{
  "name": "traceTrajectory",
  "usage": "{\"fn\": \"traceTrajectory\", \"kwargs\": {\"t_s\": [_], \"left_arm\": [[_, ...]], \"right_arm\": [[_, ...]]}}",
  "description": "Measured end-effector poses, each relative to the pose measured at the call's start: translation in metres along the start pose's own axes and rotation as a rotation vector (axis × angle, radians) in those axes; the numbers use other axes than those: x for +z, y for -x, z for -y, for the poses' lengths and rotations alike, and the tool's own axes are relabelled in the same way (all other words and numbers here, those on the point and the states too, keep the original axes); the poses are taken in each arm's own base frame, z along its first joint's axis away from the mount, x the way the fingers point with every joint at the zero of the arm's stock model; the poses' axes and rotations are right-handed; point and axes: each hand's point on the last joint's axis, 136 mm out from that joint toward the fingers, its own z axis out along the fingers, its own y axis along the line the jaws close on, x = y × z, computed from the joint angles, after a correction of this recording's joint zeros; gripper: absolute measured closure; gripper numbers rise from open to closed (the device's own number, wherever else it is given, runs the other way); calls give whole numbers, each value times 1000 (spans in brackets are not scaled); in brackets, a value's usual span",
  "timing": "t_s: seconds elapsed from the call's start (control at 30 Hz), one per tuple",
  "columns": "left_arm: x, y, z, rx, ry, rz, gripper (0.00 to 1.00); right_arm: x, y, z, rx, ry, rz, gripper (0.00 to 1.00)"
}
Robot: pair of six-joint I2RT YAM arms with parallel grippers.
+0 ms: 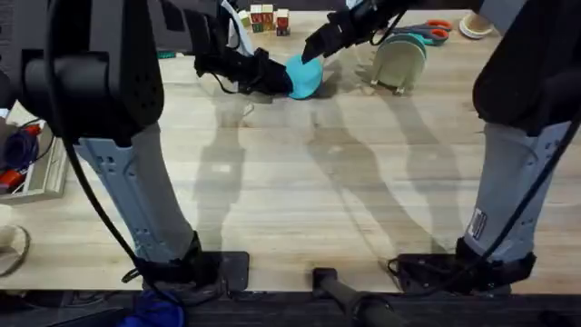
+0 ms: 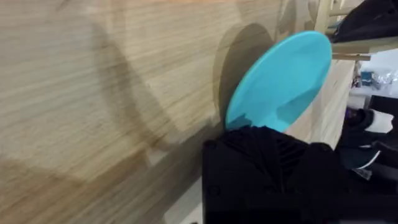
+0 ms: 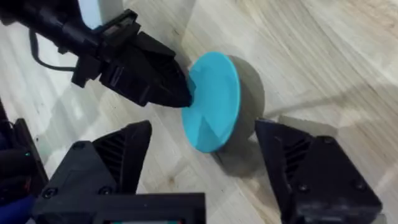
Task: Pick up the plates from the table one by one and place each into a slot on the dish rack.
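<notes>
Left gripper (image 3: 177, 93) clamps turquoise plate (image 1: 304, 76) upright; right gripper (image 3: 205, 168) open above; cream plate (image 1: 400, 60) racked nearby.

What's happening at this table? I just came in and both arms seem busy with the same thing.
The left pincer is shut on the rim of a turquoise plate, holding it tilted on edge above the table. The right pincer hovers open just in front of that plate, its fingers either side, as if for a handover. The dish rack stands a little to the right and already holds a pale cream-green plate upright.
</notes>
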Motion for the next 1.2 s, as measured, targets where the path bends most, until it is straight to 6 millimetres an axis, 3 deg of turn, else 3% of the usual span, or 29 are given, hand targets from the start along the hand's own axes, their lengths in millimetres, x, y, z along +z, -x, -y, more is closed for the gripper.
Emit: {"fn": "traceTrajectory", "kwargs": {"t_s": [0.23,0.5,0.93,1.2], "left_arm": [[0,0,0,0,1,0,960],[0,0,0,0,1,0,960],[0,0,0,-1,1,0,960],[0,0,0,-2,2,-1,960]], "right_arm": [[3,-2,3,13,-6,-8,7],[29,-21,20,81,11,-61,8],[44,-20,1,51,32,-85,13],[45,-20,0,49,33,-86,128]]}}
